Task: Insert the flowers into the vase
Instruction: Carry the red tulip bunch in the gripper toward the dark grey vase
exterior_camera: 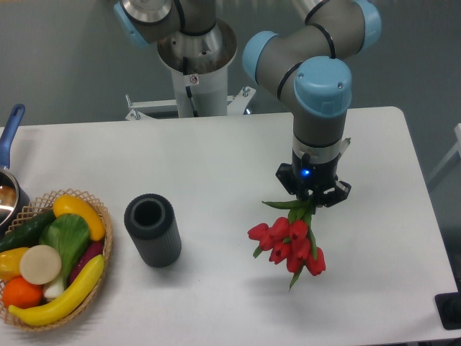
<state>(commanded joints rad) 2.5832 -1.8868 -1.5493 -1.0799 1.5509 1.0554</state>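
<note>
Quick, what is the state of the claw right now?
Claw: closed on the stems of the flowers, holding them above the table.

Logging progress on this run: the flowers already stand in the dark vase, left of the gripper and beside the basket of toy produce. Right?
Not quite. The flowers are not in the vase; they hang at the gripper, above the table, and the vase mouth is empty. The camera view shows it. The vase does stand left of the gripper, beside the basket.

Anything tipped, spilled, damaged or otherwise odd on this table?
Nothing stands out. The vase stands upright, mouth open and empty. The gripper holds the flowers by the stems, red heads hanging toward the camera. The toy produce sits inside the wicker basket.
</note>
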